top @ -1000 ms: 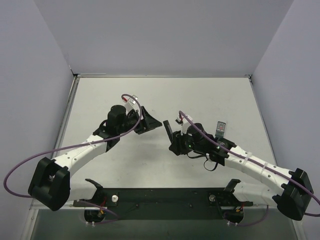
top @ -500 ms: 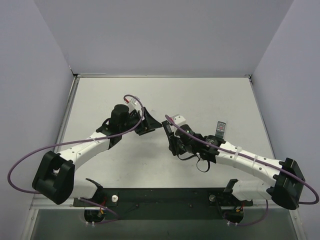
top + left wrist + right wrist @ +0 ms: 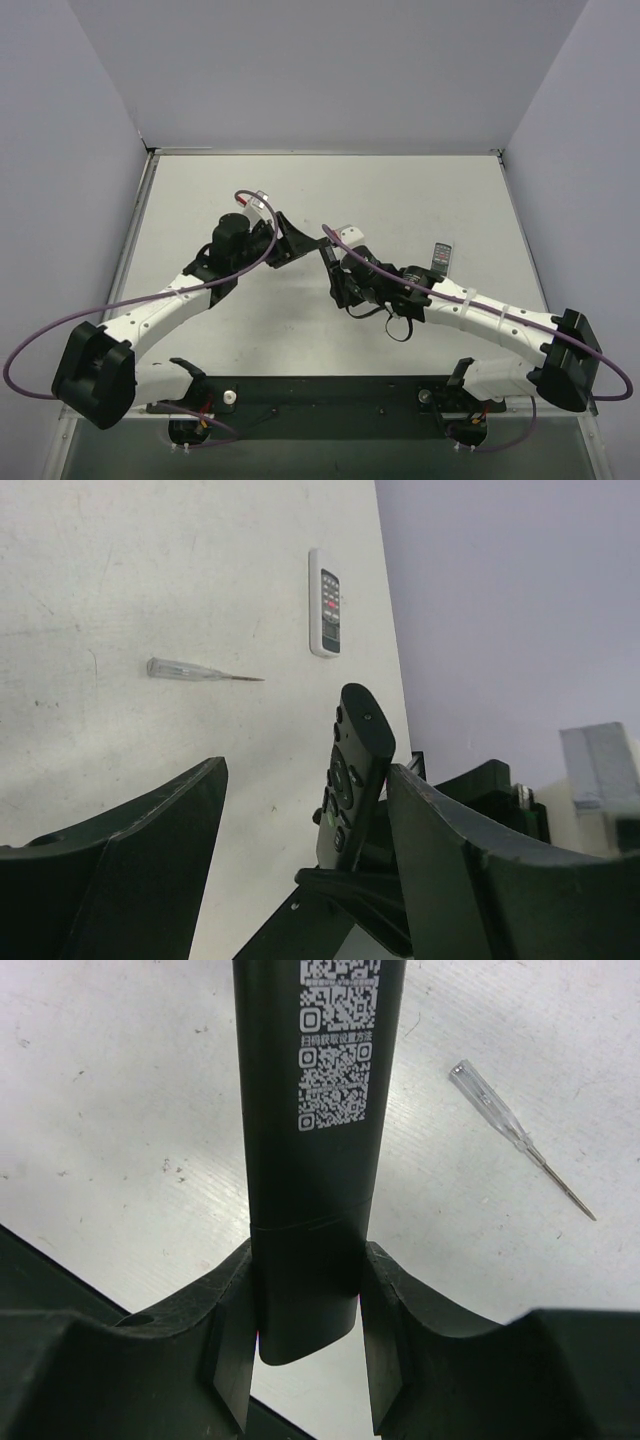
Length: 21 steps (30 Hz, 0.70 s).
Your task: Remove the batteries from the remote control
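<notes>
The black remote control (image 3: 310, 1110) stands clamped at its lower end between the fingers of my right gripper (image 3: 308, 1355), its back with white QR codes facing that camera. In the left wrist view its button face (image 3: 350, 770) rises between the spread fingers of my open left gripper (image 3: 305, 780), close against the right finger (image 3: 440, 830). In the top view the two grippers meet mid-table, the left (image 3: 297, 240) and the right (image 3: 334, 264). No batteries show.
A pale translucent pointed strip (image 3: 200, 670) lies on the table beyond the grippers, also in the right wrist view (image 3: 515, 1135). A whitish remote-like block (image 3: 324, 602) lies farther off, toward the right side in the top view (image 3: 441, 256).
My right gripper has carried the remote to the left, toward my left gripper. The gap between the two grippers has closed, and the left fingers now flank the remote.
</notes>
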Available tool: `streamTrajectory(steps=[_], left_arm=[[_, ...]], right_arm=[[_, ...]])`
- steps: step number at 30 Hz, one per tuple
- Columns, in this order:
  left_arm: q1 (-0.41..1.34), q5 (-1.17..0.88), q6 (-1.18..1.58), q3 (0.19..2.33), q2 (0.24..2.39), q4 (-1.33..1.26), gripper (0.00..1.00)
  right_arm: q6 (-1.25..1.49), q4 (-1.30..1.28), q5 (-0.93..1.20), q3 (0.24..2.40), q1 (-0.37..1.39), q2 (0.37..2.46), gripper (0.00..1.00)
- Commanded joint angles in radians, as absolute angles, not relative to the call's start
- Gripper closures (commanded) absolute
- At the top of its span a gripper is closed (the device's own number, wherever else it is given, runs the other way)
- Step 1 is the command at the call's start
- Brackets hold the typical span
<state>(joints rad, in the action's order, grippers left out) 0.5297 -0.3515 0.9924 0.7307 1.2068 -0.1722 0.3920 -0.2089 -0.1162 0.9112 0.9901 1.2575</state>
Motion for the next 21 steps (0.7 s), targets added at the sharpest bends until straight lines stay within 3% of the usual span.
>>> streamTrajectory(steps=[1,14,16,17,18,20,21], left_arm=[[0.543,-0.377,1.020,0.755,1.273,-0.204,0.26],[0.549,-0.422,1.063,0.765,1.365,-0.233,0.39],[0.551,-0.460,1.075,0.767,1.390,-0.264,0.49],[0.551,-0.477,1.086,0.765,1.399,-0.284,0.69],[0.548,-0.492,1.095,0.762,1.416,-0.304,0.77],[0.542,-0.538,1.115,0.747,1.430,-0.356,0.93],[0.531,-0.555,1.120,0.739,1.437,-0.379,0.97]], right_arm=[[0.402,-0.210,-0.126,0.959,1.009,1.270,1.00],[0.403,-0.233,-0.124,0.985,1.019,1.345,1.00],[0.408,-0.232,-0.135,0.986,1.017,1.351,1.00],[0.410,-0.232,-0.132,0.988,1.016,1.353,0.99],[0.410,-0.229,-0.126,0.988,1.012,1.354,0.96],[0.408,-0.215,-0.110,0.980,0.999,1.355,0.82],[0.422,-0.212,-0.104,0.970,0.991,1.350,0.77]])
